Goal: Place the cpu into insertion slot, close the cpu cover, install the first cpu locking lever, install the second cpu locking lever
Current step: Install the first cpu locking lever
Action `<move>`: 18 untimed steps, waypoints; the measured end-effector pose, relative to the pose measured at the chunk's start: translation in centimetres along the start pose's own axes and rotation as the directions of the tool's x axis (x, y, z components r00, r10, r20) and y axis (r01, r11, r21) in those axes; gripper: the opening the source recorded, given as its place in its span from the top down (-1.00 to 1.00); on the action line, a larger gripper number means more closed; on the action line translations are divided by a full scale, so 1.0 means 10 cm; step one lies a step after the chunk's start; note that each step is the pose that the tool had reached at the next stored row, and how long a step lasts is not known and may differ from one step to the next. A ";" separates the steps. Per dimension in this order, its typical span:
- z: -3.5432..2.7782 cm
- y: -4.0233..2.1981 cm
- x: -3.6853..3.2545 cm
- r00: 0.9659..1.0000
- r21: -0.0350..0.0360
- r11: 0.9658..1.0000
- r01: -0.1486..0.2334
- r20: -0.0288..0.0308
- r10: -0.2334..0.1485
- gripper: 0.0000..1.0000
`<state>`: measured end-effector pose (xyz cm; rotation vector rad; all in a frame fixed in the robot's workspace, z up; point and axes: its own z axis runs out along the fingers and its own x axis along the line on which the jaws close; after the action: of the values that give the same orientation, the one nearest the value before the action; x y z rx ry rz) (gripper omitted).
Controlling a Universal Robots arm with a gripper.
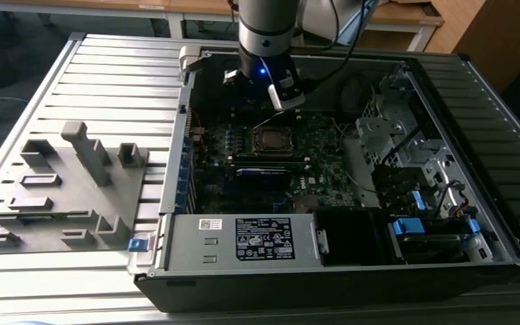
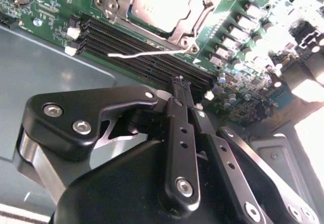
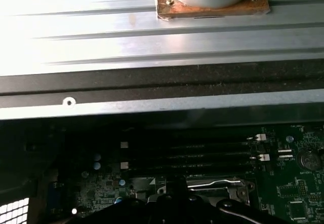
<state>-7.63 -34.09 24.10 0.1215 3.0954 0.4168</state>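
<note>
Just beyond the gripper (image 2: 183, 83) lies the cpu (image 2: 161, 3).

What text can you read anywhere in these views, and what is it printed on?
"DELL" and, by the coin cell, "BATTERY", both on the motherboard.
Black label on the power supply box: print present, too small to read.
White sticker beside it: too small to read.
White markings on the motherboard in the second wrist view: blurred, unreadable.
cpu top: no legible marking.

Motherboard (image 3: 298, 196), memory slots (image 3: 212, 157), ribbed table (image 3: 126, 36)
</note>
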 end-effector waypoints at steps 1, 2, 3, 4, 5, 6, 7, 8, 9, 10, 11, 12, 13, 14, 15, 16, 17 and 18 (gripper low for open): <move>0.015 -0.004 -0.007 1.000 0.000 1.000 0.000 0.000 0.000 0.79; 0.030 -0.007 -0.013 1.000 0.000 1.000 0.000 0.000 0.000 0.79; 0.046 -0.011 -0.018 1.000 0.000 1.000 0.000 0.000 0.000 0.79; 0.060 -0.014 -0.026 1.000 0.000 1.000 0.000 0.000 0.000 0.79; 0.071 -0.016 -0.034 1.000 0.000 1.000 0.000 0.000 0.000 0.79; 0.079 -0.015 -0.044 1.000 0.001 1.000 0.000 0.000 0.000 0.79; 0.088 -0.011 -0.059 1.000 0.001 1.000 0.000 0.000 0.000 0.79; 0.095 -0.006 -0.075 1.000 0.002 1.000 0.000 0.000 0.000 0.79; 0.102 -0.002 -0.093 1.000 0.003 1.000 0.000 0.000 0.000 0.79; 0.107 0.003 -0.111 1.000 0.004 1.000 0.000 0.000 0.000 0.79; 0.111 0.006 -0.127 1.000 0.005 1.000 0.000 0.000 0.000 0.79; 0.116 0.009 -0.139 1.000 0.007 1.000 0.000 0.000 0.000 0.79; 0.122 0.011 -0.149 1.000 0.010 1.000 0.000 0.000 0.000 0.79; 0.131 0.013 -0.157 1.000 0.012 1.000 0.000 0.001 0.000 0.79; 0.142 0.014 -0.166 1.000 0.014 1.000 0.000 0.001 0.000 0.79; 0.153 0.015 -0.173 1.000 0.015 1.000 0.000 0.001 0.000 0.79; 0.161 0.016 -0.181 1.000 0.017 1.000 0.000 0.001 0.000 0.79; 0.168 0.018 -0.187 1.000 0.018 1.000 0.000 0.001 0.000 0.79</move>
<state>-5.70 -33.62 22.54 0.1221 3.0987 0.3885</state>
